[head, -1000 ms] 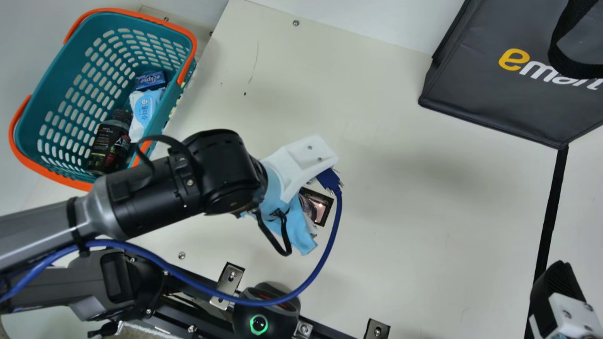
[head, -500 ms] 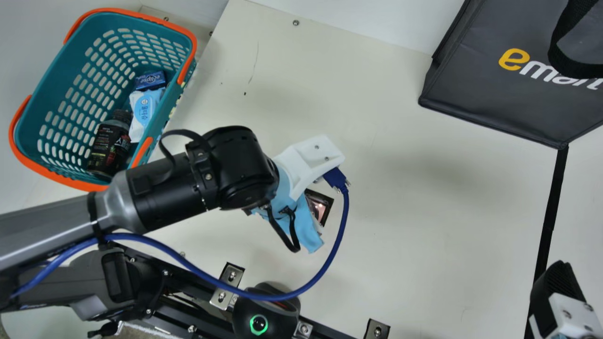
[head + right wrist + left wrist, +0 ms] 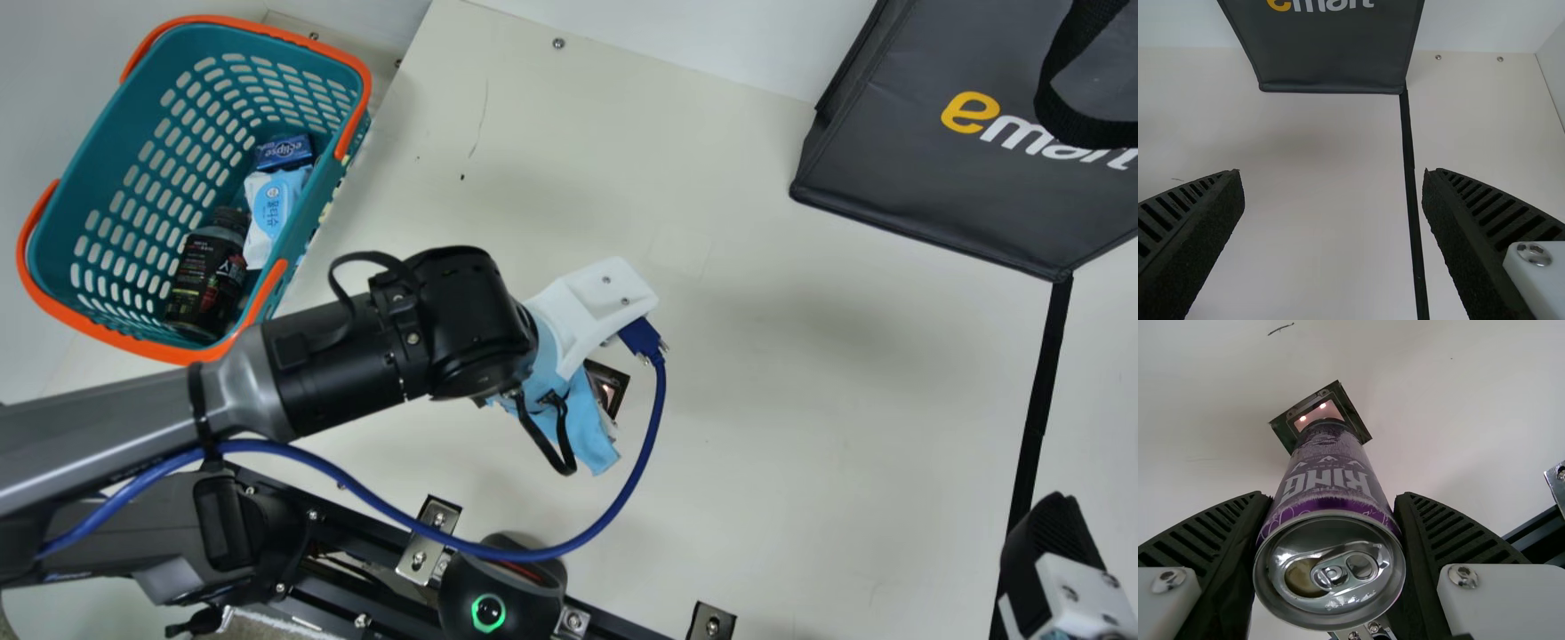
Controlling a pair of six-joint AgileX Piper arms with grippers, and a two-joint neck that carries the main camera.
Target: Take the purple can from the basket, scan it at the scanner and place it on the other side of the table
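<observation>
While the purple can [image 3: 1328,480] was gripped by the left tool [image 3: 582,413] above the scanner [image 3: 1321,409], the right tool [image 3: 1053,538] was held open over the cream table [image 3: 800,427].

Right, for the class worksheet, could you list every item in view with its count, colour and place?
Purple can: one, purple and silver, in the left pincer, base toward the scanner
Scanner: one, dark frame, lit window, at the table
Basket: one, teal and orange, main view's upper left
Box: one, blue, in basket
Soft pack: one, white and light blue, in basket
Bottle: one, dark, in basket
Bag: one, dark grey, main view's upper right
Strip: one, black, below bag
Table: one, cream, centre
Left arm: one, grey and black, with blue cable
Left pincer: one, black, around can
Right pincer: one, black, open
</observation>
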